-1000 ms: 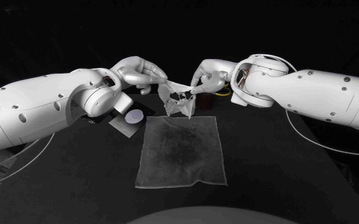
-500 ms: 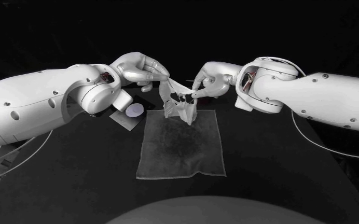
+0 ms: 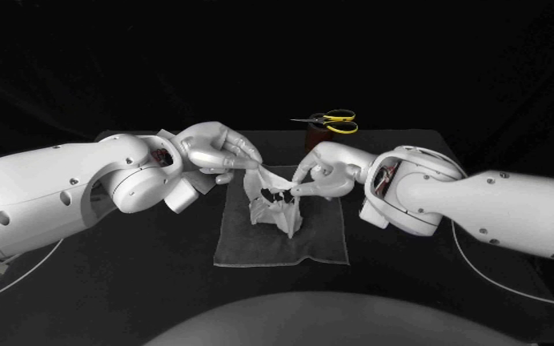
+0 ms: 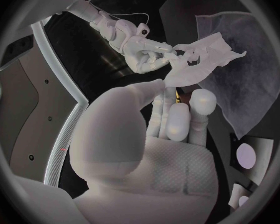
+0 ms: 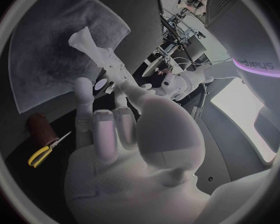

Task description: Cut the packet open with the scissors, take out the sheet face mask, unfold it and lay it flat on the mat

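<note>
Head view shows the left hand point(image 3: 214, 149) and the right hand point(image 3: 328, 176) each pinching an upper edge of the face mask point(image 3: 277, 206) between thumb and fingertips, their other fingers loosely spread. The mask hangs crumpled and only partly unfolded between the two hands, over the far half of the mat point(image 3: 284, 247); whether its lower edge touches the mat I cannot tell. Yellow-handled scissors point(image 3: 331, 122) lie well apart at the table's far edge, and the packet point(image 4: 247, 155) lies just beside the mat on the left hand's side.
</note>
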Action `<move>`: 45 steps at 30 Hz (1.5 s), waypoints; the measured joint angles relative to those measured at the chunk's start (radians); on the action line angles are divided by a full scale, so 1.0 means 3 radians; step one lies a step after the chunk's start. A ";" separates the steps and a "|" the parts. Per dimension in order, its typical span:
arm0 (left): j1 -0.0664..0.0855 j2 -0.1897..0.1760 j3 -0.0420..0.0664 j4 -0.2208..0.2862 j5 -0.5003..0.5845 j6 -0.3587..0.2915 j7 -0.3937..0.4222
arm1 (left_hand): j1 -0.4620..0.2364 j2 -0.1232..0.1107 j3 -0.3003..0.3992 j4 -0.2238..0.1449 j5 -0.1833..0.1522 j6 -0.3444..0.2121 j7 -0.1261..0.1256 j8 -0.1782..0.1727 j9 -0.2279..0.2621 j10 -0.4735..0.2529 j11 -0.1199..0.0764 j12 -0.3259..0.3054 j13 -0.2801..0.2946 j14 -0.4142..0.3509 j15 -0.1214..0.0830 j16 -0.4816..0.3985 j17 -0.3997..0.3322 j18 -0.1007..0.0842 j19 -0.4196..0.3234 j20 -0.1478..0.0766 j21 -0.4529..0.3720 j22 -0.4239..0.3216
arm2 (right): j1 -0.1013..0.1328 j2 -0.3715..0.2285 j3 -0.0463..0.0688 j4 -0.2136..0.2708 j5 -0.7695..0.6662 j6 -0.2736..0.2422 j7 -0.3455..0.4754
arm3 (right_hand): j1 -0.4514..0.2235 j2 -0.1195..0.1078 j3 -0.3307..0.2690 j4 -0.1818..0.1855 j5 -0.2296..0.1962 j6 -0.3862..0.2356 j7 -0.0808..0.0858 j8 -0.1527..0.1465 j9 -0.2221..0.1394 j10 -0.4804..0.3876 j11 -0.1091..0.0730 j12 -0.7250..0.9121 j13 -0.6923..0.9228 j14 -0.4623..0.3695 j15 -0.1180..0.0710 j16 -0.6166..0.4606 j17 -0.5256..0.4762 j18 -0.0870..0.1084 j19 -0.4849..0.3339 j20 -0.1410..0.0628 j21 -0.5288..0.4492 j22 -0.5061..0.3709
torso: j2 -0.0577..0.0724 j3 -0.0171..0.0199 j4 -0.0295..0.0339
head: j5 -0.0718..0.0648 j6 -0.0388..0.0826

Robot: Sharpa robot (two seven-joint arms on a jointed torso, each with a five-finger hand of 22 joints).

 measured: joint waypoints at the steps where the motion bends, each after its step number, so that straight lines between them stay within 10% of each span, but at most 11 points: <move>1: -0.0034 -0.0027 -0.0013 0.0031 -0.0002 0.0027 -0.0015 | 0.0000 0.0000 0.0000 0.0000 0.0000 0.0000 0.0000 0.0005 0.0000 0.0000 0.0000 0.0000 0.0000 0.0000 0.0000 0.0000 0.0000 0.0000 0.0000 0.0000 0.0000 0.0000 | -0.0057 -0.0016 -0.0002 0.0033 0.0014 -0.0025 0.0000 | 0.0000 0.0000 0.0000 0.0000 0.0000 0.0000 0.0000 0.0001 0.0000 0.0000 0.0000 0.0000 0.0000 0.0000 0.0000 -0.0005 0.0000 0.0000 0.0000 0.0000 0.0000 0.0000 | -0.0007 -0.0004 0.0001 | 0.0004 0.0000; 14: -0.0150 -0.0129 -0.0054 0.0127 -0.0050 0.0325 -0.0138 | -0.0001 -0.0001 0.0000 0.0000 0.0000 -0.0001 -0.0001 0.0007 0.0000 0.0000 0.0000 0.0000 0.0003 0.0000 0.0000 0.0000 -0.0011 0.0000 0.0000 0.0000 0.0000 0.0001 | -0.0294 -0.0072 -0.0019 0.0151 0.0124 -0.0171 -0.0006 | -0.0018 -0.0018 0.0009 0.0010 -0.0002 -0.0005 -0.0006 0.0006 0.0000 0.0012 -0.0012 0.0000 0.0000 -0.0009 -0.0014 -0.0010 0.0003 -0.0005 0.0012 -0.0012 0.0000 -0.0003 | -0.0051 -0.0038 0.0018 | 0.0026 -0.0001; 27: -0.0165 0.0520 -0.0062 -0.0715 -0.0215 0.0327 -0.0206 | -0.0001 -0.0002 0.0000 0.0000 -0.0010 0.0007 0.0007 0.0003 0.0000 0.0000 0.0001 0.0000 0.0003 0.0000 0.0000 0.0000 -0.0002 0.0000 0.0000 0.0000 0.0000 0.0001 | -0.0420 0.0391 -0.0031 -0.0629 0.0237 -0.0274 0.0015 | -0.0034 -0.0034 0.0033 0.0014 0.0002 -0.0011 -0.0012 0.0044 0.0000 0.0012 -0.0012 -0.0012 -0.0002 -0.0009 -0.0014 -0.0011 0.0000 0.0031 0.0011 -0.0012 -0.0001 -0.0019 | 0.0047 -0.0041 0.0005 | 0.0054 -0.0001; 45: -0.0162 0.1162 -0.0054 -0.1629 -0.0534 0.0228 -0.0234 | -0.0002 -0.0002 0.0010 -0.0010 0.0001 -0.0005 0.0017 -0.0007 0.0055 -0.0005 0.0005 -0.0013 0.0005 0.0000 0.0000 -0.0001 0.0000 0.0000 0.0000 0.0000 0.0000 -0.0013 | -0.0447 0.0783 -0.0025 -0.1374 0.0372 -0.0421 0.0117 | -0.0020 -0.0020 0.0053 0.0014 0.0005 -0.0012 -0.0013 0.0044 0.0000 0.0012 -0.0012 -0.0033 0.0001 -0.0009 -0.0014 -0.0024 0.0001 0.0029 0.0011 -0.0011 -0.0016 -0.0040 | 0.0128 -0.0002 -0.0015 | 0.0073 -0.0001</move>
